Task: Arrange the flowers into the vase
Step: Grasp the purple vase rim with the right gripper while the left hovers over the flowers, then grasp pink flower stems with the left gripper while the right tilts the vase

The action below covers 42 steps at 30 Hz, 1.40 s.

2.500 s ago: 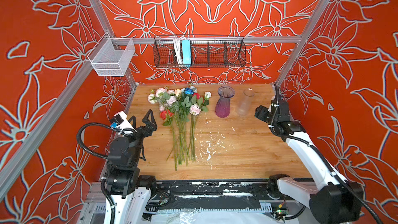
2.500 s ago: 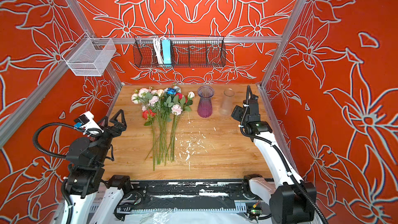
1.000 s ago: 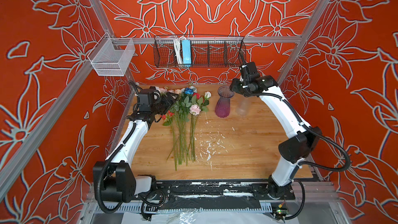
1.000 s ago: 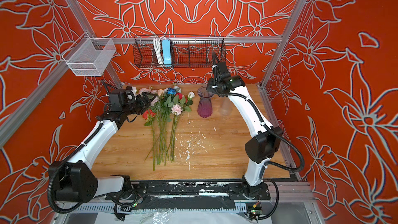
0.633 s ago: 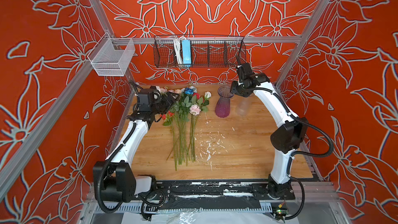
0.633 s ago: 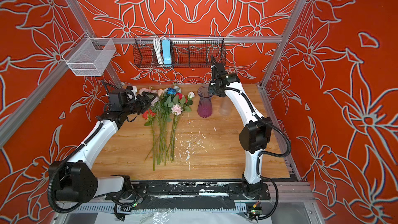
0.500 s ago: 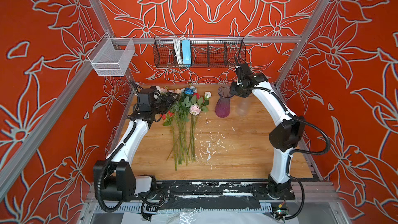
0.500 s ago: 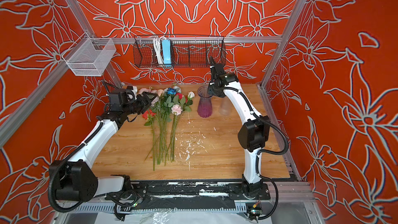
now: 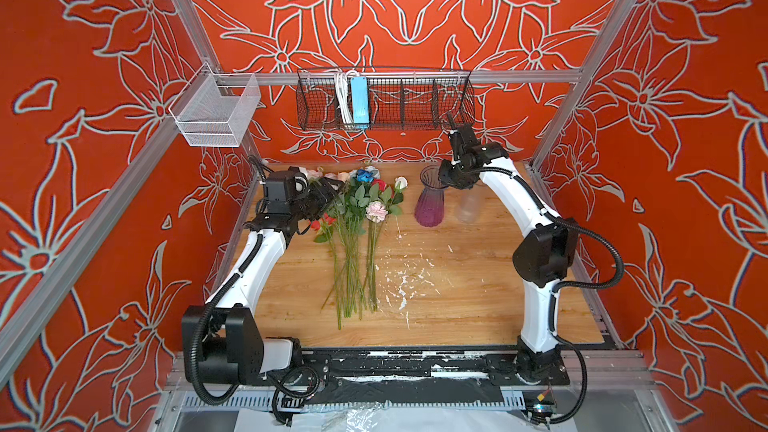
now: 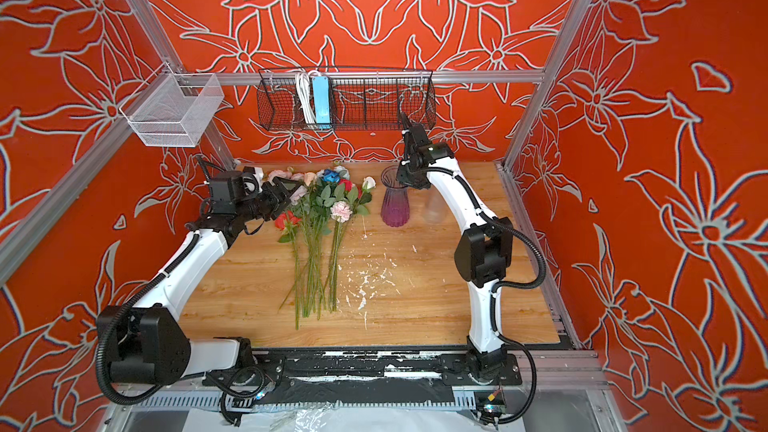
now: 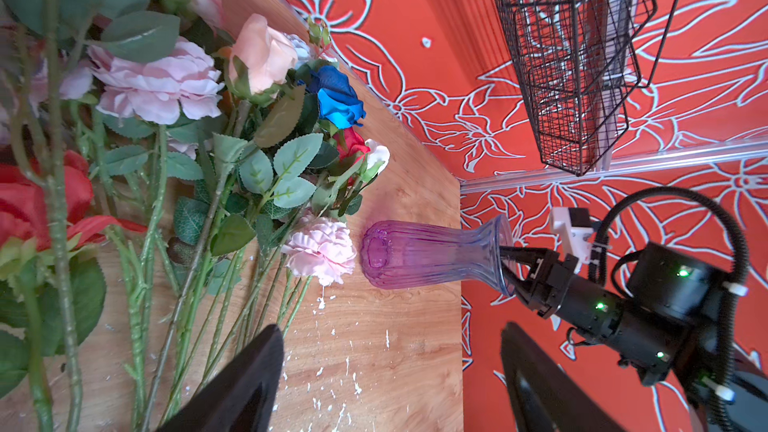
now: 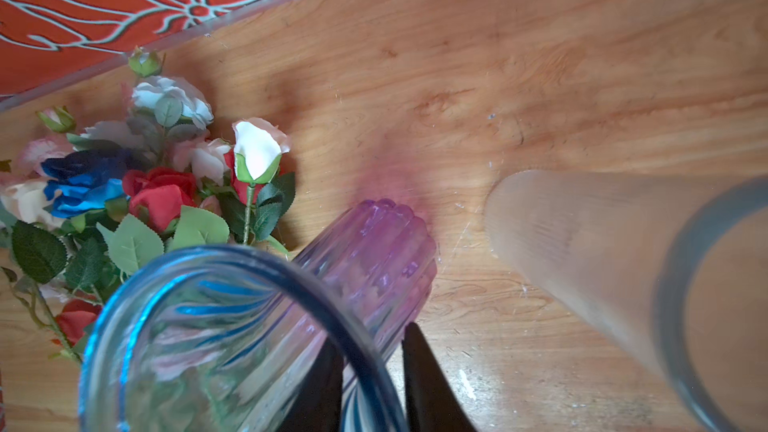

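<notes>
Right claw [image 12: 370, 351]: narrowed onto the purple vase [image 9: 430, 201] at its rim, straddling the glass wall. Probably slick, heavy, breakable. Left claw [image 9: 328, 196]: gaping beside flowers [image 9: 357, 218], heaped flat on counter [image 9: 457, 284] near vase. Light, floppy; best pinched mid-stem.

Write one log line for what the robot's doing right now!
left gripper: open, at flowers | right gripper: astride purple vase rim, grip unclear | flowers: lying on table | purple vase: upright, empty

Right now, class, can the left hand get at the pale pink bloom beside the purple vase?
Probably yes: the left hand is open, pale pink bloom close ahead and uncovered; purple vase beside it.
</notes>
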Available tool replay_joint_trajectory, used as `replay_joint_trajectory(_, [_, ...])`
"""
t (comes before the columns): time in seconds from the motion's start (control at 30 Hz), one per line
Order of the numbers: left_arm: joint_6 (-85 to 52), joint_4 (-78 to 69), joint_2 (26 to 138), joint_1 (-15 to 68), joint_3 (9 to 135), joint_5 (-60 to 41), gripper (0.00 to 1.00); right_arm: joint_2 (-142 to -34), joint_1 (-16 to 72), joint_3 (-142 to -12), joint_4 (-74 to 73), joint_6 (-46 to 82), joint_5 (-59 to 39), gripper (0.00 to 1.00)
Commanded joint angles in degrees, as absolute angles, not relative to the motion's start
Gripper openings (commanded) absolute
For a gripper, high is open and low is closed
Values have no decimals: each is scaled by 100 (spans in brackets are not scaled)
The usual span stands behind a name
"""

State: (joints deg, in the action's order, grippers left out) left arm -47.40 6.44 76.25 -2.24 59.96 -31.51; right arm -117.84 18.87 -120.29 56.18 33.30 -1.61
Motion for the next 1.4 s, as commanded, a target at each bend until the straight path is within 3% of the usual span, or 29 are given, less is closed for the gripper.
replay_joint_trajectory(0.0, [-4858, 459, 7617, -327, 5915, -3311, 82, -11546, 1846, -11834, 5552, 3514, -268, 23])
replay_joint_trajectory(0.23, [-4904, 417, 7603, -425, 5905, -3366, 82, -11150, 1811, -11519, 5332, 3585, -620, 0])
replay_joint_trajectory(0.5, [-4878, 404, 7564, -461, 5911, -3396, 82, -10478, 1908, -11096, 5165, 3616, -1271, 0])
replay_joint_trajectory(0.83, [-4778, 479, 7503, -347, 5979, -3482, 79, -9480, 2118, -10309, 6047, 3239, -1615, 0])
replay_joint_trajectory(1.1, [-4027, 1344, 7814, 651, 6513, -3227, 78, -8192, 2109, -8768, 6326, 3070, -1567, 0])
replay_joint_trajectory(1.37, [-3273, 2089, 8202, 1406, 6967, -2797, 77, -7817, 2092, -7955, 6127, 2750, -1733, 0])
